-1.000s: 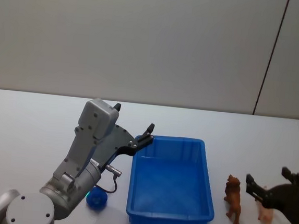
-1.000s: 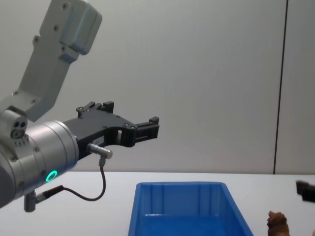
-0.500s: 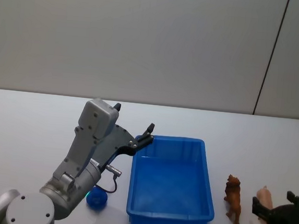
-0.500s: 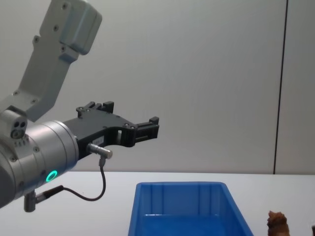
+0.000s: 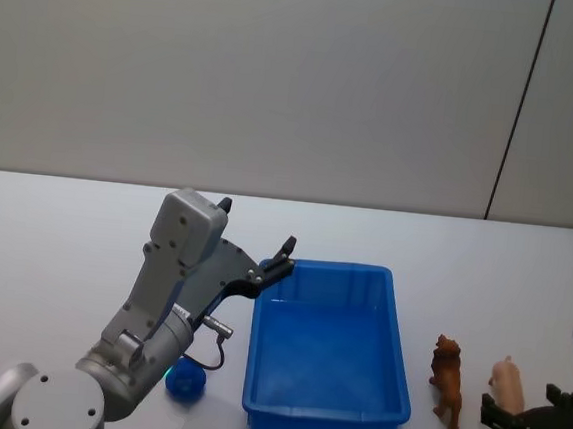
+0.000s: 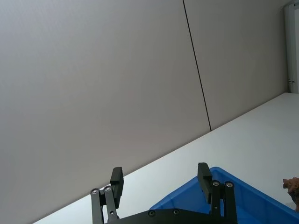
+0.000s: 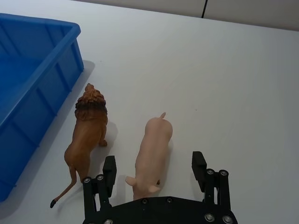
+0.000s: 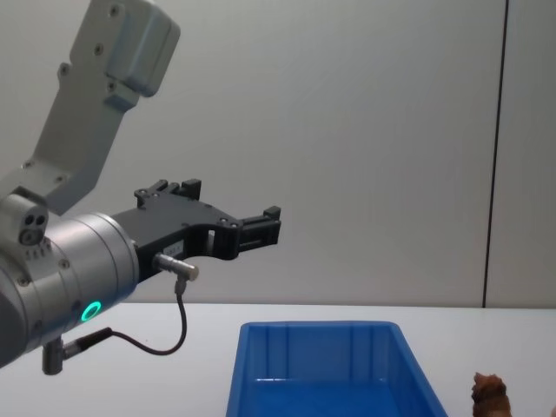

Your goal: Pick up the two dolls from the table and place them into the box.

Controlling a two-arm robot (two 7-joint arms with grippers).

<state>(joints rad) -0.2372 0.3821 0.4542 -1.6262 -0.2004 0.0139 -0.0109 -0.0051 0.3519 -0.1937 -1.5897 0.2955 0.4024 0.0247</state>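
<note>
Easily spoiled, with the right gripper (image 7: 154,163) spread wide by the pink doll (image 7: 155,140) on the table (image 7: 233,70) at 3 o'clock of the box (image 5: 321,418), by a skewed close toppling the brown doll (image 7: 88,135) at its 9 o'clock; left gripper (image 6: 160,173) open, idle over the box's 10 o'clock corner.

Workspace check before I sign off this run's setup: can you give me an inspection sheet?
Surface: white table.
Job's things: blue box empty; brown doll and pink doll on the table to its right.
Clutter: small blue round thing beside the left arm, unidentified.
Grippers: left gripper open, raised by the box's far left corner; right gripper open, close by the pink doll.
Cables: black cable looping off the left arm.
Surroundings: grey wall with a dark seam.
</note>
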